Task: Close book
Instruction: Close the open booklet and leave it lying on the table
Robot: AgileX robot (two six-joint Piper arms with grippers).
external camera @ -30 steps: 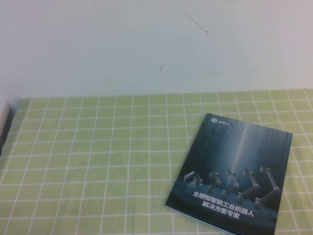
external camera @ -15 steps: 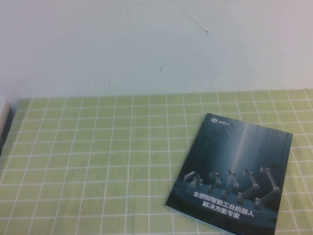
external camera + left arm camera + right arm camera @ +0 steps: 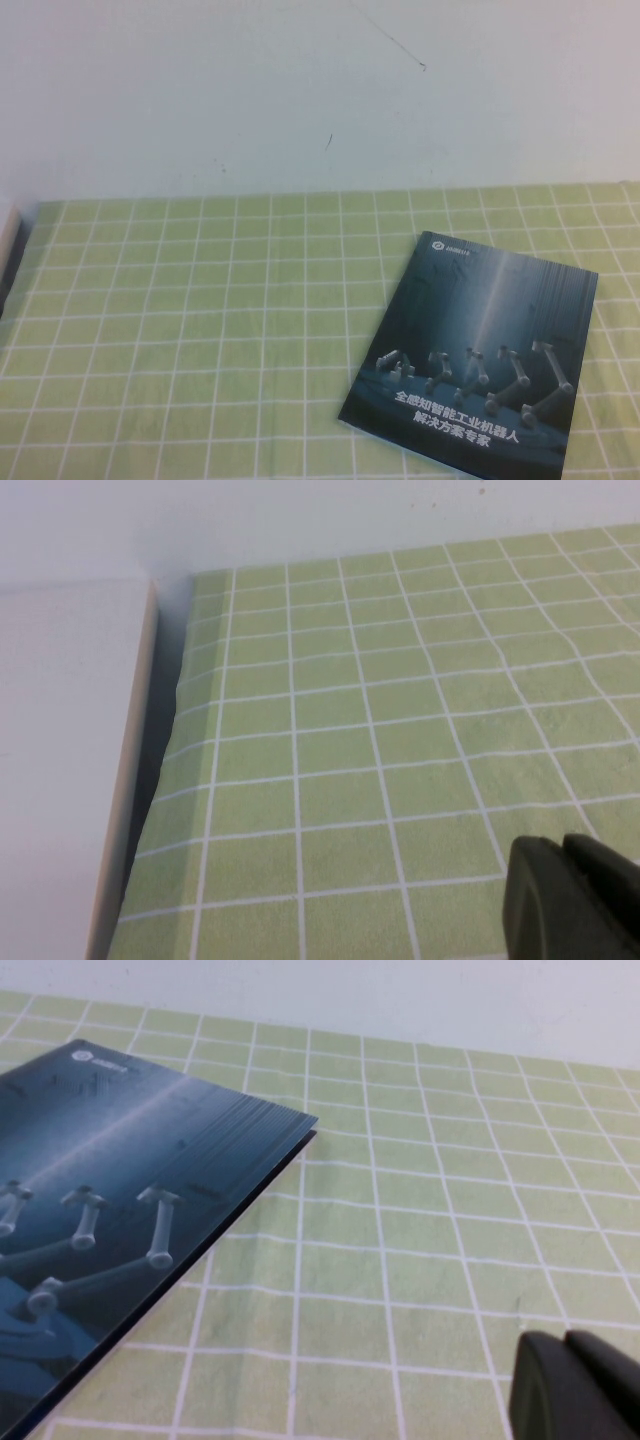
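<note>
- Far left: white board (image 3: pixel 60 760) beside the edge of the green checked cloth (image 3: pixel 200 320), w/ a dark gap between them
- Left gripper (image 3: pixel 565 895): seen only in its own wrist view, over bare cloth nr the board; fingers pressed together w/ nothing between them; well apart from the book
- Centre-right: book (image 3: pixel 470 350), dark blue cover up, lying flat on the cloth & looking closed already; its near edge reaches the bottom limit of the high view
- Right gripper (image 3: pixel 568 1385): seen only in its own wrist view, above bare cloth nr the book's right side, not touching it; fingers together, holding nothing
- Risk 1 (judgement): task looks done, so any further press or sweep by the right arm is surplus; a tip catching under the cover's free edge would prob. lift it & reopen the book
- Risk 2: a sideways nudge on the cover could slide the book across the cloth, or ruck the cloth under it
- Risk 3: left arm has no evident job here; a low move nr the board could snag the cloth edge & drag the book w/ it
</note>
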